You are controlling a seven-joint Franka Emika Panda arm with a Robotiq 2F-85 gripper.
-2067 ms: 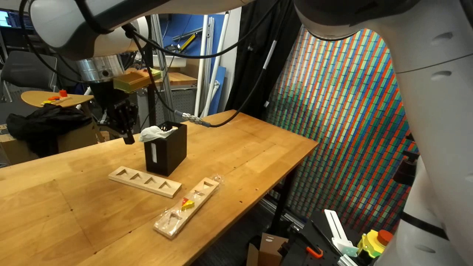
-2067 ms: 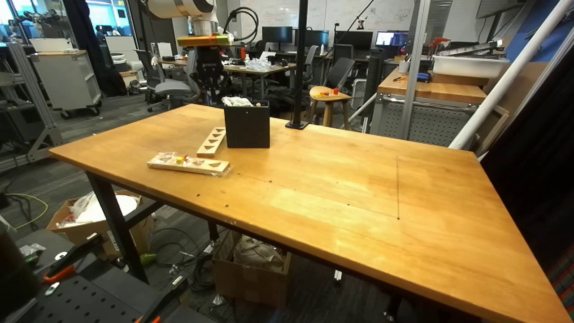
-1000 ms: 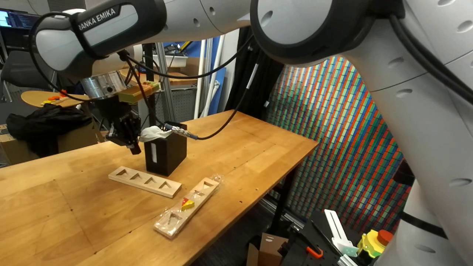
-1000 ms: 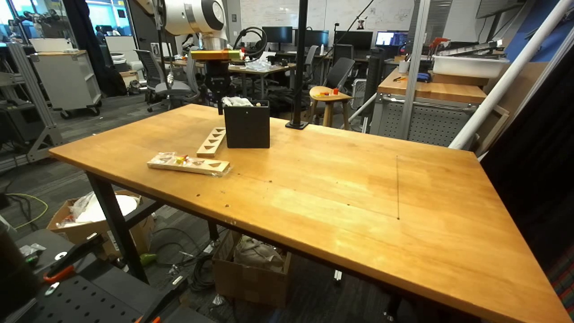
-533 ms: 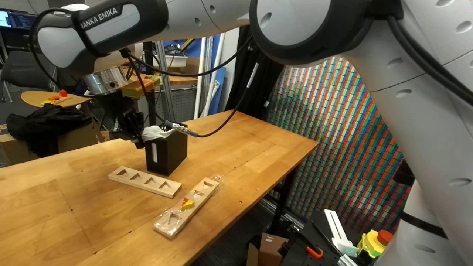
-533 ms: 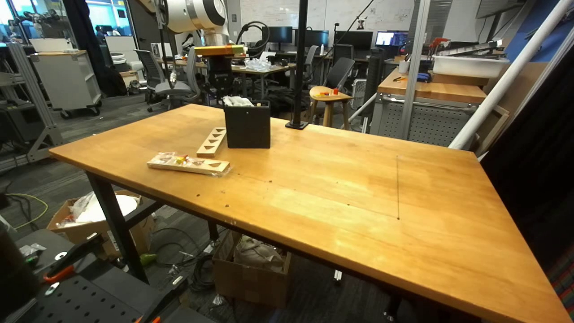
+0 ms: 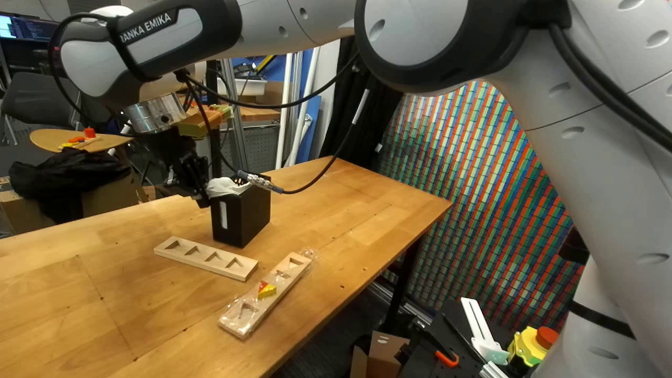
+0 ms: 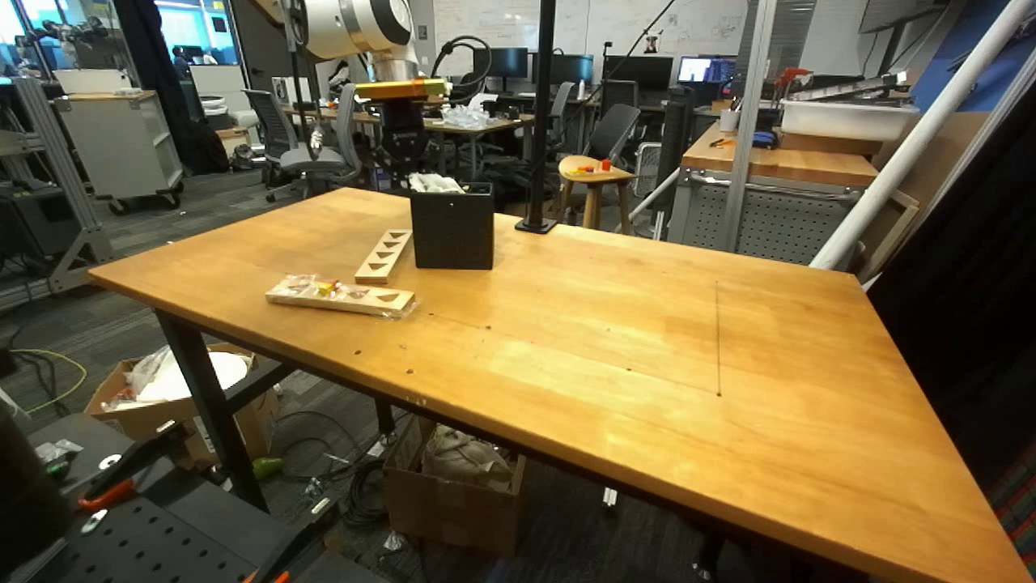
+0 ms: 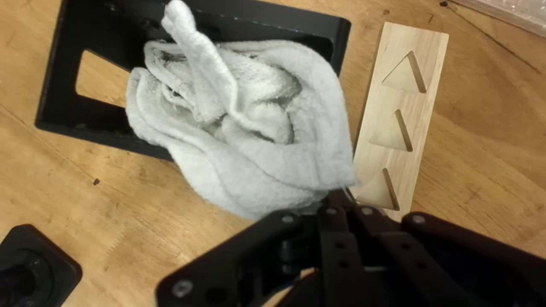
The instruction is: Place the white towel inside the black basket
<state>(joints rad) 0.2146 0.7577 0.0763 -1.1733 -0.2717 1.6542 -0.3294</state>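
Note:
The white towel (image 9: 256, 166) lies bunched in the mouth of the black basket (image 9: 273, 17) and hangs over one side of its rim. The towel (image 7: 226, 185) and the upright basket (image 7: 241, 226) also show in both exterior views (image 8: 453, 231). My gripper (image 9: 341, 198) has its fingers together, with the tips partly hidden under the towel's overhanging edge. In an exterior view the gripper (image 7: 202, 200) points down just outside the basket, against the towel side. No towel is seen pinched between the fingers.
A wooden board with triangular slots (image 7: 206, 258) lies beside the basket. A plastic-wrapped board (image 7: 265, 296) lies nearer the table edge. A black post with a base plate (image 8: 536, 225) stands behind the basket. The cable (image 7: 320, 178) hangs across the basket in an exterior view.
My gripper came down beside the basket, then rose a little and moved toward it. The basket and towel have shifted slightly away from the gripper.

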